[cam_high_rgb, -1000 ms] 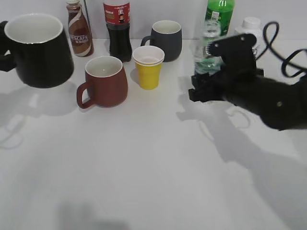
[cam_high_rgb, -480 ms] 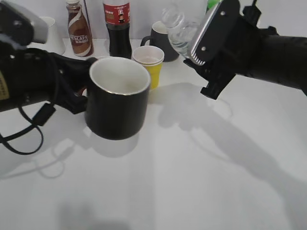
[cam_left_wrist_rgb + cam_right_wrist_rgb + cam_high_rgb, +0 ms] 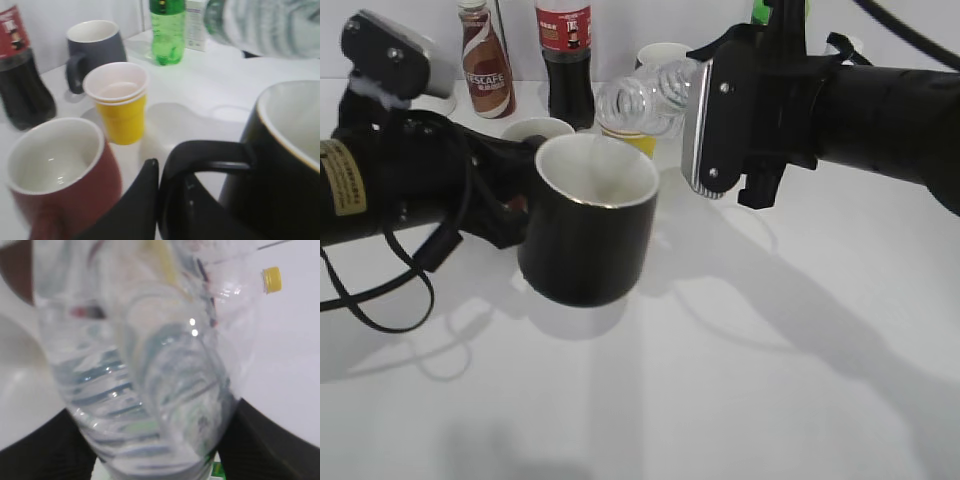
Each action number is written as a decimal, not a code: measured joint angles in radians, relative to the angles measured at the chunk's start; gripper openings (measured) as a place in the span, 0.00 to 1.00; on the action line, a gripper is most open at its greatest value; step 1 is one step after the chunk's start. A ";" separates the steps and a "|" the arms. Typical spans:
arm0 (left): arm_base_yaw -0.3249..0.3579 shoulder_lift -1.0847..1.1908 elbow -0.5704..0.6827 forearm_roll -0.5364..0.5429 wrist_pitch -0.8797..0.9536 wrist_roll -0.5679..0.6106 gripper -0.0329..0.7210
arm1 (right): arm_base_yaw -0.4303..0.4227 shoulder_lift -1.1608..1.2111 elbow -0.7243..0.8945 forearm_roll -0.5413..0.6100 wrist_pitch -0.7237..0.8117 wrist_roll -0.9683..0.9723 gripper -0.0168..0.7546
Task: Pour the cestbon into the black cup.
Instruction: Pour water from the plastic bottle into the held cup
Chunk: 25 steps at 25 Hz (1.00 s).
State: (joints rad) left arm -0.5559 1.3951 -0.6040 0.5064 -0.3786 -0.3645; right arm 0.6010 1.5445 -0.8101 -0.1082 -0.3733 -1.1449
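Note:
The black cup [image 3: 585, 235] is held upright a little above the table, left of centre. My left gripper [image 3: 510, 205] is shut on its loop handle [image 3: 210, 150], with the fingers [image 3: 159, 192] pinching the handle's outer end. The cestbon [image 3: 645, 95] is tipped nearly level, and its open mouth points left, above the cup's far rim. My right gripper [image 3: 745, 130] is shut on its ribbed body [image 3: 150, 385]. The bottle also shows in the left wrist view [image 3: 270, 25] over the cup [image 3: 285, 165]. No stream of water shows.
Behind the cup stand a brown-red mug [image 3: 55, 175], a yellow paper cup [image 3: 120, 107], a dark grey mug [image 3: 95, 45], a cola bottle [image 3: 565, 55], a Nescafe bottle [image 3: 485, 60] and a green soda bottle [image 3: 167, 27]. White tabletop [image 3: 740, 380] lies in front.
The black cup has moved a little to the right. The cestbon has tipped further over, and its mouth has come down and left to above the cup's rim.

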 joint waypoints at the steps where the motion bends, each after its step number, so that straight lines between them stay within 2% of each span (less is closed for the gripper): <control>1: -0.012 0.000 0.000 0.000 0.001 0.000 0.10 | 0.000 0.001 -0.002 0.004 0.001 -0.028 0.63; 5: -0.042 0.000 0.000 0.000 0.001 0.000 0.10 | 0.000 0.002 -0.005 0.021 -0.005 -0.157 0.63; 14: -0.044 0.000 0.000 -0.001 0.018 0.000 0.10 | 0.000 0.005 -0.005 0.060 -0.151 -0.341 0.63; 21: -0.044 -0.002 0.000 -0.001 0.021 0.000 0.10 | 0.000 0.005 -0.005 0.178 -0.181 -0.513 0.63; 25: -0.044 -0.009 0.000 -0.001 0.022 0.000 0.10 | 0.000 0.005 -0.005 0.200 -0.218 -0.561 0.63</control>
State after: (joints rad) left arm -0.6003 1.3857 -0.6040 0.5056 -0.3566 -0.3645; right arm 0.6010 1.5498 -0.8150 0.0913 -0.5918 -1.7061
